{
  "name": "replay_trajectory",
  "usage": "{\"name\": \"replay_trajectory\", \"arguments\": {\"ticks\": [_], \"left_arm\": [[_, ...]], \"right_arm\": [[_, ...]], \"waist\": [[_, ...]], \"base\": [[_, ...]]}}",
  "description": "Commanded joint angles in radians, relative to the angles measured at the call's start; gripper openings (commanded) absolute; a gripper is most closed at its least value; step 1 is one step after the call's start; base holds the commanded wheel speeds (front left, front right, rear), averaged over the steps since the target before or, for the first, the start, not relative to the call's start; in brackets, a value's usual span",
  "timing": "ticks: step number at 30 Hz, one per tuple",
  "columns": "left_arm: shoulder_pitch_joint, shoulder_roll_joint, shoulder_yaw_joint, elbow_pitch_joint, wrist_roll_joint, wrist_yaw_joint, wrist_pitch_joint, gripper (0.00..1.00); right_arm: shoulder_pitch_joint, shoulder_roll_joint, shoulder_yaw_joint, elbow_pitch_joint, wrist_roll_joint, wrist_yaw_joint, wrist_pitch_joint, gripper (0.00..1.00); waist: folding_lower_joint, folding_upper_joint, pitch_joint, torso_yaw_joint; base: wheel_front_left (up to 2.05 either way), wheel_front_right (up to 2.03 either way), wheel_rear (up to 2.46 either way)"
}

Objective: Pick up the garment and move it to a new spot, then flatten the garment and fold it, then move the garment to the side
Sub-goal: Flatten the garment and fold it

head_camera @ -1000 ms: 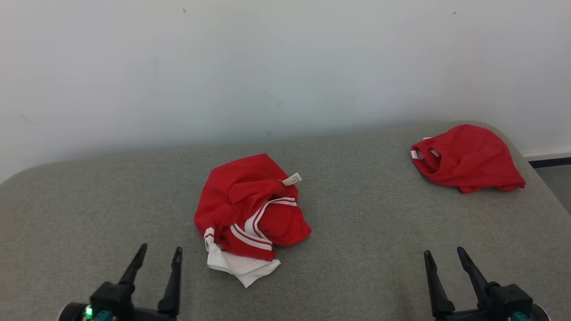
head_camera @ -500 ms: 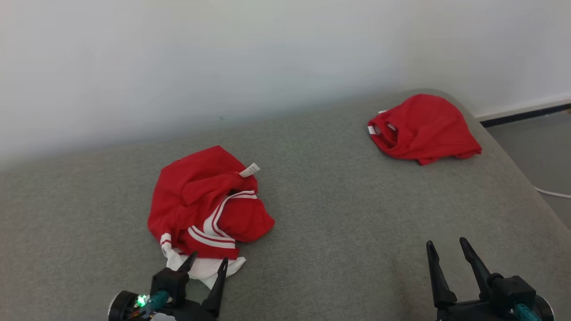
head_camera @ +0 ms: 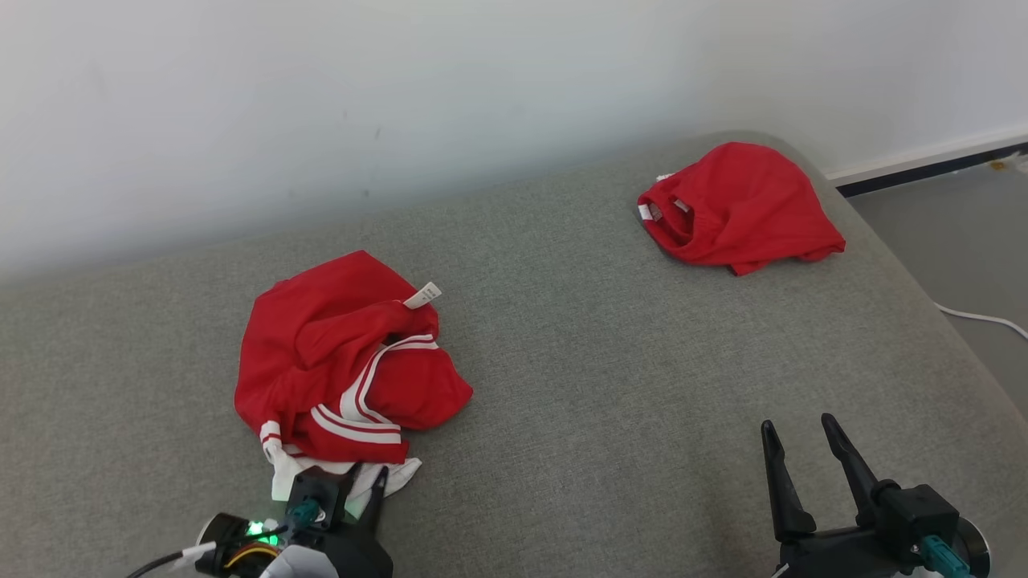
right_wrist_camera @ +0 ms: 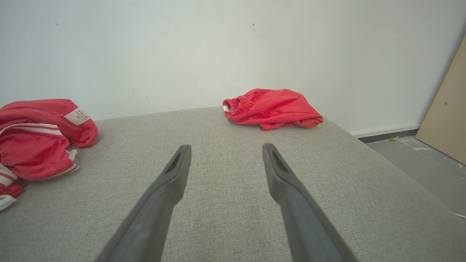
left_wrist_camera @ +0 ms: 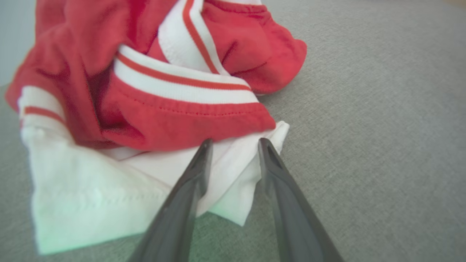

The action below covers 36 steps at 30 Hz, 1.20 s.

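Closing in on the garment (head_camera: 345, 361) at its near white edge, with the left fingers (left_wrist_camera: 235, 143) parted and straddling that white layer, not yet pinching it. Lying crumpled in a heap directly ahead of those fingertips, with red folds and white stripes bunching beyond the white hem and a small label (head_camera: 423, 295) sticking up at the far end. Stretching, as far as a heap has any axis, lengthwise away from the left fingers toward the wall (head_camera: 401, 96), white hem pointing back at the tips. Resting on the grey fabric-covered table (head_camera: 610, 377), well off to the left of the right fingers (head_camera: 797, 425), themselves hovering spread wide and holding nothing. Sitting far ahead of the right fingers, near the table's far corner, a second red garment (head_camera: 739, 209), apparently not part of this step. Judging progress as barely starting: grasping not yet done, with lifting, moving to a new spot, flattening, folding and shifting aside all remaining.
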Motion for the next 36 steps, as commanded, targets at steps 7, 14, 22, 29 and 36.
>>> {"name": "replay_trajectory", "arguments": {"ticks": [7, 14, 22, 29, 36], "left_arm": [[-0.060, -0.023, 0.001, 0.086, 0.004, 0.000, -0.003, 0.00], [-0.048, -0.028, 0.008, 0.053, -0.005, -0.005, -0.003, 0.00], [-0.027, -0.021, -0.030, -0.026, 0.021, -0.014, -0.003, 0.00], [0.055, 0.070, 0.014, -0.208, 0.042, 0.023, -0.003, 1.00], [0.097, 0.124, 0.061, -0.269, 0.015, 0.055, 0.001, 1.00]], "right_arm": [[-0.015, 0.006, 0.008, 0.005, -0.006, -0.003, 0.000, 1.00], [0.009, 0.015, -0.013, 0.000, -0.012, -0.003, 0.000, 1.00], [0.015, 0.026, -0.008, 0.010, -0.008, -0.003, 0.000, 1.00], [0.049, 0.036, -0.036, 0.008, 0.003, -0.003, 0.000, 1.00], [0.055, 0.049, -0.028, 0.008, -0.006, -0.003, 0.000, 1.00]], "waist": [[-0.0001, -0.0001, 0.010, -0.003], [-0.0001, -0.0001, 0.003, 0.021], [-0.0001, -0.0001, -0.013, 0.042], [-0.0001, -0.0001, -0.031, 0.073], [-0.0001, -0.0001, -0.036, 0.094]], "base": [[0.00, 0.00, 0.00], [0.00, 0.00, 0.00], [0.00, 0.00, 0.00], [0.00, 0.00, 0.00], [0.00, 0.00, 0.00]]}}
